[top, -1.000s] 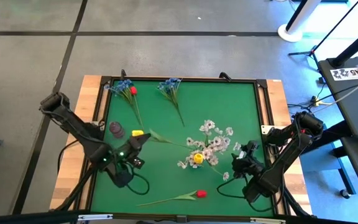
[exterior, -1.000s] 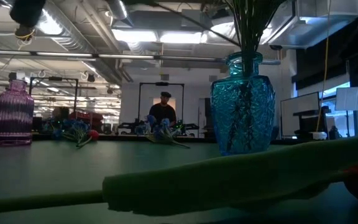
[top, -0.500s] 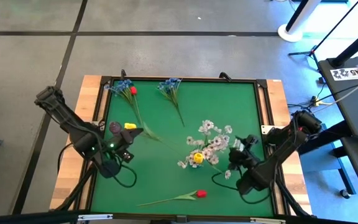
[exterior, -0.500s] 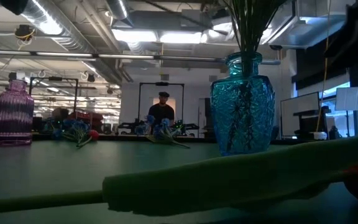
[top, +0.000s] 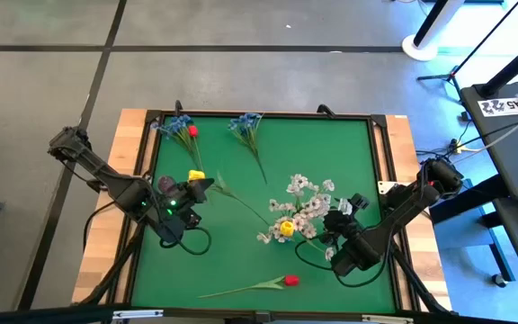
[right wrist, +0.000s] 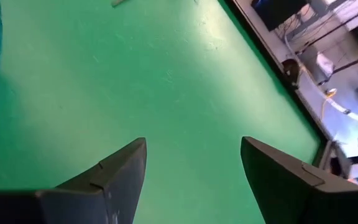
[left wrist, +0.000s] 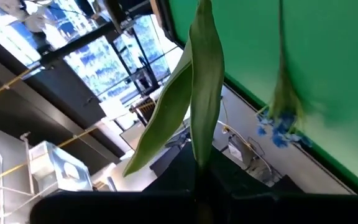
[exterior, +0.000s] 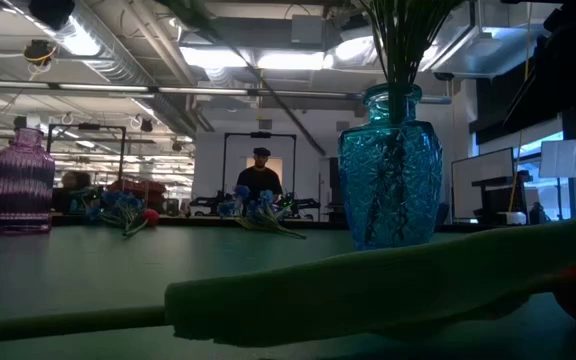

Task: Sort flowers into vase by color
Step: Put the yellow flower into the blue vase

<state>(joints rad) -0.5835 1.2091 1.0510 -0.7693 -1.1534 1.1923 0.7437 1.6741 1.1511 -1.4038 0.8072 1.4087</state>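
two dark, jointed arms with black cables looped beside them; the left arm (top: pixel 106 180) shows small green lights near its wrist.

I work in a large open lab or workshop hall. Beyond my grippers, exposed ducts (exterior: pixel 118 60) and strip lights (exterior: pixel 258 58) run along the ceiling, workbenches (exterior: pixel 248 205) with equipment fill the background, and a person (exterior: pixel 261 178) stands behind them.
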